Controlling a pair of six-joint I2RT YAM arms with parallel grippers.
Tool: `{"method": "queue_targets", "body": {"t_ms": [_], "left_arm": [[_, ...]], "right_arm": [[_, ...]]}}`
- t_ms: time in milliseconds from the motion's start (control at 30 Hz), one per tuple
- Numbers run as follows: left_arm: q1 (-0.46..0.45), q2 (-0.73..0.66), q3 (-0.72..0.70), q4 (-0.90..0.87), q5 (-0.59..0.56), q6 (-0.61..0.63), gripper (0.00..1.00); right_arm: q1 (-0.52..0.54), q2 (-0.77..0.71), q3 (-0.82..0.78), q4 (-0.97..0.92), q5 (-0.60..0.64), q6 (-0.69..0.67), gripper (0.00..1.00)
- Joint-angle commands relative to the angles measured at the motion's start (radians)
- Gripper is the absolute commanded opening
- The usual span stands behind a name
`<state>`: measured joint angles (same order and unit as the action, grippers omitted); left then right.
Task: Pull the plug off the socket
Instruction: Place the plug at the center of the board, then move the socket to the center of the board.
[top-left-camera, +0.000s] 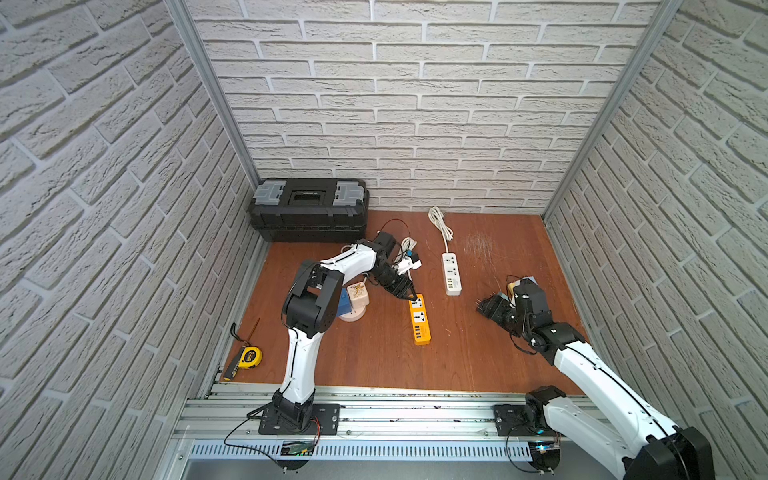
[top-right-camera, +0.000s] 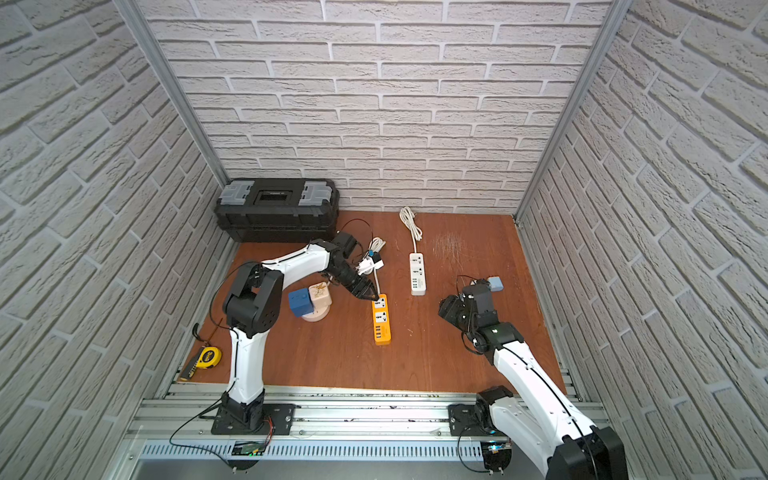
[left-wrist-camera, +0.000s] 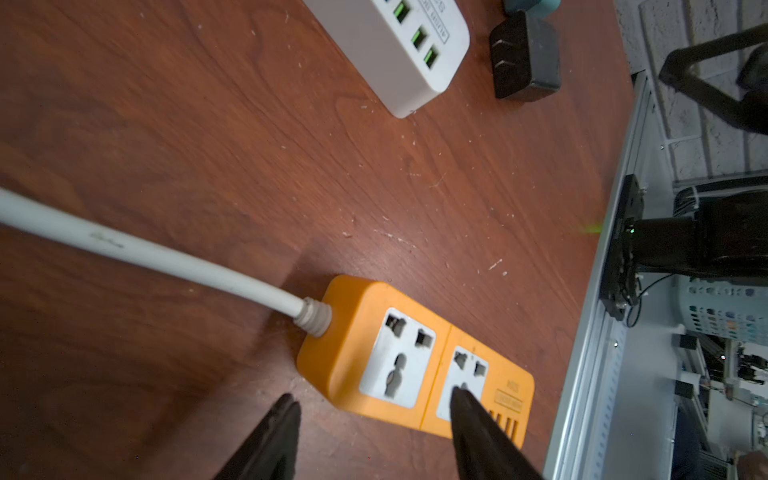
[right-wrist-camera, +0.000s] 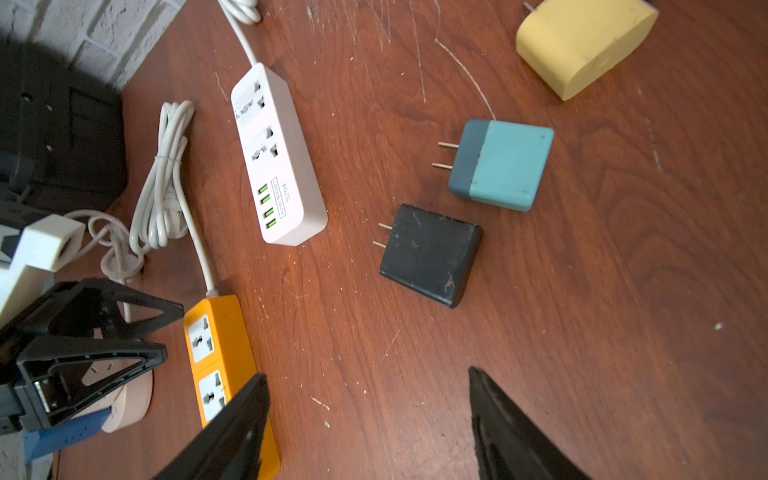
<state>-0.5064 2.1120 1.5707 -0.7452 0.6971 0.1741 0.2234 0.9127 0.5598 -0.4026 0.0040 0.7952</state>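
The orange socket strip (top-left-camera: 420, 320) (left-wrist-camera: 345, 353) (right-wrist-camera: 232, 316) lies mid-floor with both of its sockets empty. A black plug (right-wrist-camera: 430, 255) (left-wrist-camera: 523, 58) lies loose on the wood, prongs bare, between the white strip and my right gripper. My left gripper (left-wrist-camera: 374, 395) (top-left-camera: 409, 295) is open at the strip's cord end, one fingertip (left-wrist-camera: 461, 399) over the second socket's face and the other over the floor. My right gripper (right-wrist-camera: 368, 374) (top-left-camera: 484, 307) is open and empty just short of the black plug. The right arm hides the black plug in both top views.
A white socket strip (top-left-camera: 451, 274) (right-wrist-camera: 276, 158) lies beyond the orange one. A teal plug (right-wrist-camera: 500, 164) (top-right-camera: 495, 283) and a yellow plug (right-wrist-camera: 582, 41) lie near the black one. A black toolbox (top-left-camera: 309, 208), a blue cube (top-right-camera: 300, 302) on a round stand and a tape measure (top-left-camera: 249, 357) are on the left.
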Motion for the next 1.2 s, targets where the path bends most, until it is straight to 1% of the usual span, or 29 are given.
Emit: {"method": "queue_targets", "body": {"t_ms": [0,33,167,300,333,400,500,567,633,733,833,933,1033,1133,1167], "left_arm": [[-0.029,-0.107,0.026,-0.069,-0.050,0.059,0.71],[-0.032,-0.140,0.017,-0.069,-0.069,0.066,0.74],[-0.033,-0.312,-0.027,-0.071,-0.142,0.081,0.81],[-0.028,-0.511,-0.059,-0.115,-0.217,0.102,0.97],[-0.020,-0.555,-0.066,-0.130,-0.234,0.105,0.98],[0.006,-0.626,-0.082,-0.164,-0.253,0.108,0.98],[0.083,-0.726,-0.144,-0.200,-0.270,0.095,0.98],[0.168,-0.794,-0.213,-0.205,-0.256,0.093,0.98],[0.288,-0.858,-0.293,-0.196,-0.221,0.091,0.98],[0.446,-0.916,-0.374,-0.201,-0.191,0.088,0.98],[0.552,-0.961,-0.444,-0.200,-0.205,0.089,0.98],[0.596,-1.001,-0.509,-0.191,-0.220,0.092,0.98],[0.602,-1.031,-0.568,-0.160,-0.235,0.084,0.98],[0.602,-1.045,-0.632,-0.088,-0.205,0.021,0.95],[0.598,-1.041,-0.639,-0.097,-0.178,0.035,0.94]], "right_arm": [[0.049,0.011,0.052,-0.030,0.031,-0.061,0.77],[0.073,0.019,0.066,-0.038,0.046,-0.072,0.77],[0.178,0.069,0.125,-0.052,0.099,-0.112,0.78],[0.272,0.165,0.202,-0.065,0.128,-0.137,0.78],[0.297,0.193,0.223,-0.070,0.137,-0.142,0.78],[0.345,0.240,0.264,-0.082,0.156,-0.150,0.81],[0.427,0.311,0.323,-0.099,0.202,-0.164,0.85],[0.470,0.363,0.356,-0.104,0.212,-0.166,0.88],[0.506,0.416,0.384,-0.105,0.219,-0.169,0.88],[0.557,0.503,0.430,-0.114,0.236,-0.171,0.89],[0.597,0.585,0.473,-0.126,0.249,-0.171,0.91],[0.628,0.661,0.512,-0.140,0.257,-0.164,0.92],[0.647,0.713,0.525,-0.128,0.240,-0.154,0.91],[0.654,0.758,0.525,-0.115,0.217,-0.139,0.85],[0.656,0.771,0.527,-0.114,0.212,-0.136,0.84]]}}
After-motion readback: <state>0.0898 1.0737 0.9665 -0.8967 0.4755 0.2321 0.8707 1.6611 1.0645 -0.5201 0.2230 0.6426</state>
